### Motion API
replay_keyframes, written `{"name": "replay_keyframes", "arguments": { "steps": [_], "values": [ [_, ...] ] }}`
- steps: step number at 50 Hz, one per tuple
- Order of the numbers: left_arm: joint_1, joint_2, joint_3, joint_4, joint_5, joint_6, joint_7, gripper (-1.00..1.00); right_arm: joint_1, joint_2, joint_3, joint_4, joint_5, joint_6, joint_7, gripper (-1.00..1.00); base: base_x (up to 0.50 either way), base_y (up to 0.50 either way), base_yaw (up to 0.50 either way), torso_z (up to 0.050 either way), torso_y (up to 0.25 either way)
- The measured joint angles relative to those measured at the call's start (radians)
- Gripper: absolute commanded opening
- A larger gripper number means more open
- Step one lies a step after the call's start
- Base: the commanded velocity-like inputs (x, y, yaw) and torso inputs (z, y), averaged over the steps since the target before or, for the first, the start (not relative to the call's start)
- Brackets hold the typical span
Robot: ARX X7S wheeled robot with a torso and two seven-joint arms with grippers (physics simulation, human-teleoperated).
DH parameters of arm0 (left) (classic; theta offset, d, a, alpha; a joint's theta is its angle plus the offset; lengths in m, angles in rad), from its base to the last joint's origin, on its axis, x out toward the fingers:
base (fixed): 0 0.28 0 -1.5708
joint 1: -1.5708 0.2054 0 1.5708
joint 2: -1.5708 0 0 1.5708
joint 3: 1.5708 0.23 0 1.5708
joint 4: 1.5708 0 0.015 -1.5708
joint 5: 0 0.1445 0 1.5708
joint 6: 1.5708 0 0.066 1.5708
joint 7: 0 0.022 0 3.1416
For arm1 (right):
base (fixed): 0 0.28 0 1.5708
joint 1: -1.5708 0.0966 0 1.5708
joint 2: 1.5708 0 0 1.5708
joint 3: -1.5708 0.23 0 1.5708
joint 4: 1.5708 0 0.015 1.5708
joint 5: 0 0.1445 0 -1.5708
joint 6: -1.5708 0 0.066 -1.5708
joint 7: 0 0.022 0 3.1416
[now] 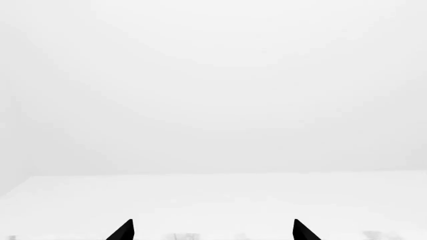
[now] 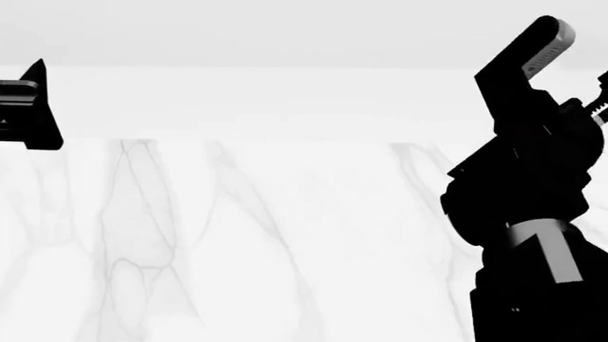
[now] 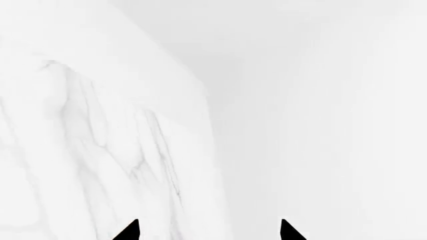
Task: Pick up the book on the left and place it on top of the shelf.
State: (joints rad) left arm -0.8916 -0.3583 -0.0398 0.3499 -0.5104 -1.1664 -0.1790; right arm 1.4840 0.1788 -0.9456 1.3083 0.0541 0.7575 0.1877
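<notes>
No task step shows as done; book and shelf absent from all three views, all left | white marble counter (image 2: 285,249) with grey veins fills lower frame, smooth, flat | right gripper (image 3: 209,231) black, angular, jaws spread, empty | left gripper (image 1: 213,231) frame-bottom, pointed black tips apart, empty.

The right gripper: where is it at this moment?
The right gripper is raised at the head view's right edge, above the white marble surface, with nothing between its open fingers; the left gripper sits at the opposite edge.
</notes>
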Motion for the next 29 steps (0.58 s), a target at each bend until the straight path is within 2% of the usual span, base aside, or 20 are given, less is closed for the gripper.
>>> {"name": "replay_keyframes", "arguments": {
  "steps": [16, 23, 29],
  "values": [
    [-0.001, 0.000, 0.007, -0.009, -0.003, 0.011, -0.001, 1.00, -0.022, -0.021, 0.404, 0.000, 0.055, -0.265, -0.252, 1.00, 0.00, 0.00, 0.00, 0.000, 0.000],
    [0.000, 0.000, 0.010, -0.013, -0.003, 0.018, -0.002, 1.00, -0.039, -0.023, 0.511, -0.013, 0.072, -0.350, -0.342, 1.00, 0.00, 0.00, 0.00, 0.000, 0.000],
    [0.002, 0.001, 0.015, -0.019, -0.003, 0.026, -0.001, 1.00, -0.094, -0.010, 0.581, -0.138, 0.111, -0.329, -0.394, 1.00, 0.00, 0.00, 0.00, 0.000, 0.000]
  ]
}}
